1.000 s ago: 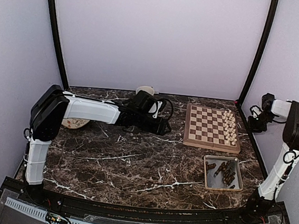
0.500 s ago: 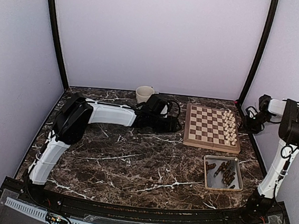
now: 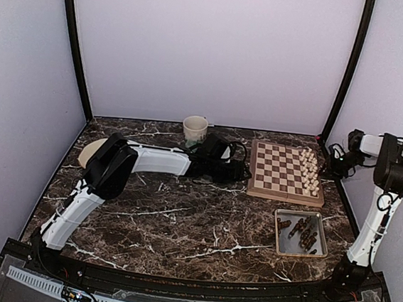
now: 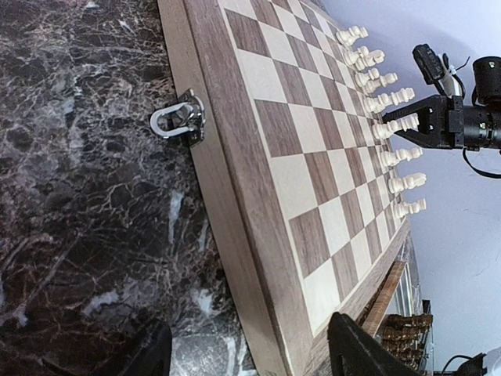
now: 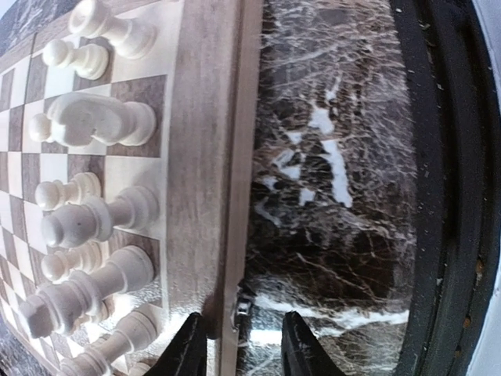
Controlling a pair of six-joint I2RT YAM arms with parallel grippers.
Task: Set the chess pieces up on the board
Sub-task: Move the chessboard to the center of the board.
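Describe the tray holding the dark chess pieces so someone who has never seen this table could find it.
On the dark marble table, look to the far right for the wooden chessboard. Just in front of it, toward the table's near edge, lies a shiny rectangular metal tray. It alone holds the dark brown chess pieces, lying jumbled, while the cream-white pieces stand on the board.

Top view: chess pieces (image 3: 301, 232) in tray (image 3: 283, 243) were too small to tell types or count. Tan round thing (image 3: 88, 152) was mostly hid behind left arm (image 3: 151, 159); couldn't ID it. Left wrist view: board (image 4: 313, 172) was cut off top & btm, and left gripper (image 4: 252, 356) showed tips only at btm edge. Right wrist view: right gripper (image 5: 243, 345) also tips only. White pcs (image 5: 86, 298) ran off btm edge. Whether the tips touched board was unclear.
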